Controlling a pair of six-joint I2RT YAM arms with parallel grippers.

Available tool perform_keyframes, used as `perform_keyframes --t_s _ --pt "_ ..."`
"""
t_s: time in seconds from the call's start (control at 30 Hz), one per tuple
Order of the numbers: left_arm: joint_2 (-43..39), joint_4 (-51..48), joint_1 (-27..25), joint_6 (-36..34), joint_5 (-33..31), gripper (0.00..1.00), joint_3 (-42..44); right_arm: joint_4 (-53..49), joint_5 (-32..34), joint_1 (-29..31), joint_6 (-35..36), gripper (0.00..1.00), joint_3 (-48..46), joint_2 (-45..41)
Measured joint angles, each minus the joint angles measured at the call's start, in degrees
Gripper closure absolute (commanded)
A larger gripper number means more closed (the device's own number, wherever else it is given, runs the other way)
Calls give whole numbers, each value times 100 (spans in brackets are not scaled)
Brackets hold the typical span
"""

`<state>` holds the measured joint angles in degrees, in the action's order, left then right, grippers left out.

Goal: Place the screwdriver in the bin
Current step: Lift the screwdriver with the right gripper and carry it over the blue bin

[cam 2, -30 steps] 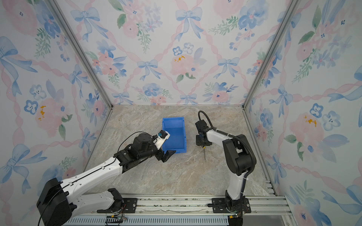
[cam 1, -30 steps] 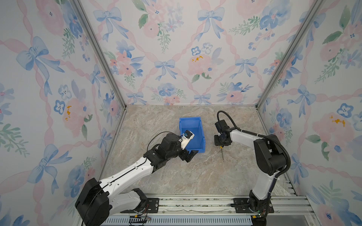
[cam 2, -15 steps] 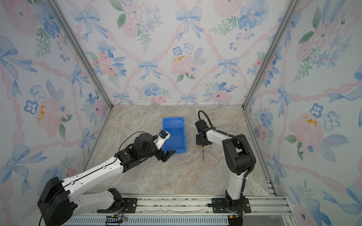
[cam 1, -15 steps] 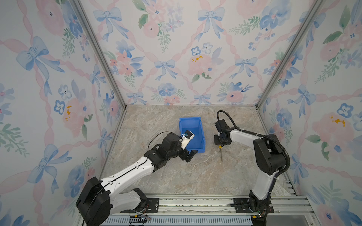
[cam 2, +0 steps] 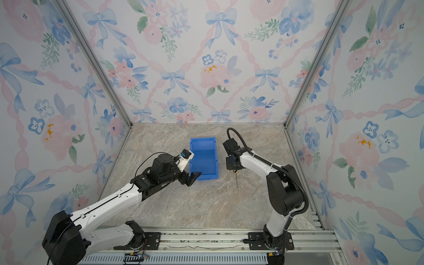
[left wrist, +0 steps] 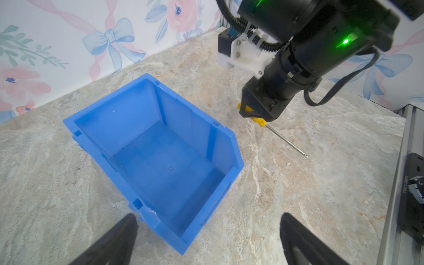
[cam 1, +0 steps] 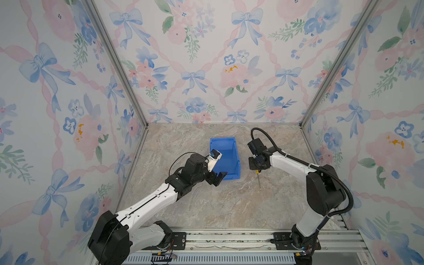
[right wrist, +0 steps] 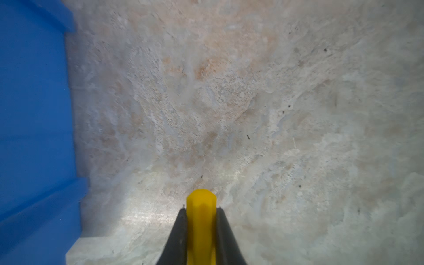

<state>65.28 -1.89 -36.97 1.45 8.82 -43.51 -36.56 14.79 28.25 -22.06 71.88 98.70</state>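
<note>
This looks like a purpose-built robot test booth, probably inside a lab, though the views stop at its walls. Three flat panels papered with pastel flowers and bows (cam 1: 206,68) meet at bare aluminium posts (cam 1: 120,68) and box in a marble-patterned surface (cam 1: 218,206). A slotted metal rail (cam 1: 229,241) runs along the front edge, with the left arm (cam 1: 149,202) and right arm (cam 1: 291,164) bolted to it, cables exposed. A blue plastic bin (cam 1: 222,143) sits on the surface.
</note>
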Motion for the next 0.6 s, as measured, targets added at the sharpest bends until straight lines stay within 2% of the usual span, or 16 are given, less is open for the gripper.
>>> perform_keyframes --t_s 0.23,0.43,0.6 --pt "-289 7 313 -4 17 2 361 -769 251 214 -262 100 619 -570" --pt "-638 -2 490 0 -63 2 647 -1305 323 804 -280 100 1845 -535" --pt "-901 0 586 2 -199 2 800 -1432 302 1202 -243 100 3099 -103"
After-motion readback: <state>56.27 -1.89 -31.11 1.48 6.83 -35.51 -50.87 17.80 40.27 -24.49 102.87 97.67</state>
